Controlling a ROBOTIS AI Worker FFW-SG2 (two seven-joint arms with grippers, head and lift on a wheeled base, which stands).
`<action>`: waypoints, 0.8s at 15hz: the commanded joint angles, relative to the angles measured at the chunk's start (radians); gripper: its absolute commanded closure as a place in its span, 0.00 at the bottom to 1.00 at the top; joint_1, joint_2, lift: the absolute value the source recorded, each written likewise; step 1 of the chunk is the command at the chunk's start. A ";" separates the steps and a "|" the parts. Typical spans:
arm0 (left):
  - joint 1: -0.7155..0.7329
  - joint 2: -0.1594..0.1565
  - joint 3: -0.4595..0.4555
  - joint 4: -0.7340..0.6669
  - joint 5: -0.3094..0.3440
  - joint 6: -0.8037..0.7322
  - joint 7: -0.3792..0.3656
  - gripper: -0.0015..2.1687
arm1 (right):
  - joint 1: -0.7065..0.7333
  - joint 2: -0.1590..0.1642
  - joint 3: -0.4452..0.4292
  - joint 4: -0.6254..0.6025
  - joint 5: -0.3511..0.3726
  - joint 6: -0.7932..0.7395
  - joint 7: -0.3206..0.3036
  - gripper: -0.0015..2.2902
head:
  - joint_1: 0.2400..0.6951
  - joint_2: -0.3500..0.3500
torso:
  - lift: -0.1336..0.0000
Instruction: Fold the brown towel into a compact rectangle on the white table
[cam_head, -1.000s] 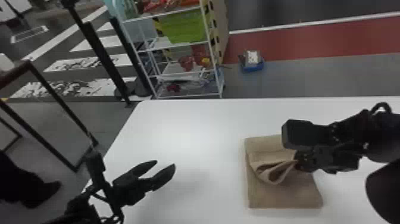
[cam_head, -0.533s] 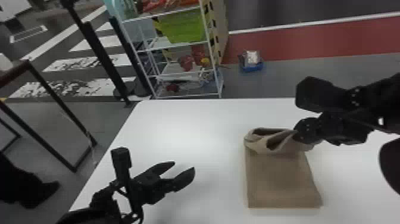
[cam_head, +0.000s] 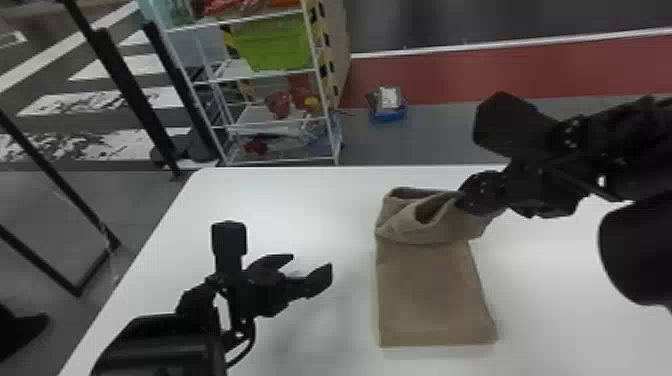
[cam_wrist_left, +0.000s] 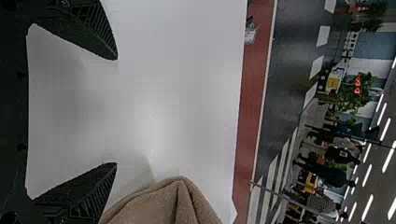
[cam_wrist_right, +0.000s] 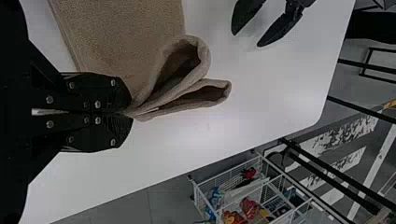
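Observation:
My right gripper is at the far end of the brown towel, shut on its bunched, looped layers. The towel's near part lies flat in a neat strip on the white table. In the right wrist view the fingers of my right gripper pinch the towel, with two open loops sticking out beyond them. Left of the towel, my left gripper stands open and apart from it. The left wrist view has my left gripper with nothing between its fingers and a towel fold beside it.
Beyond the table's far edge stands a white wire shelf with a green bin. A blue box sits on the floor behind the table. Dark posts and a frame are at the left.
My right gripper has risen, carrying the towel's gathered layers along and uncovering the flat part. My left gripper has shifted right, still open.

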 joint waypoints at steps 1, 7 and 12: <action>-0.013 -0.003 -0.050 0.025 -0.026 -0.063 0.030 0.03 | 0.003 0.000 -0.001 -0.013 0.000 0.013 0.020 0.54 | 1.00 0.84 | 0.07; -0.062 -0.003 -0.173 0.071 -0.075 -0.072 0.146 0.03 | 0.004 0.000 -0.002 -0.014 0.000 0.013 0.020 0.54 | 1.00 0.76 | 0.07; -0.045 -0.003 -0.200 0.035 -0.064 -0.048 0.117 0.03 | 0.013 -0.003 -0.010 -0.022 -0.002 0.013 0.020 0.54 | 1.00 0.72 | 0.07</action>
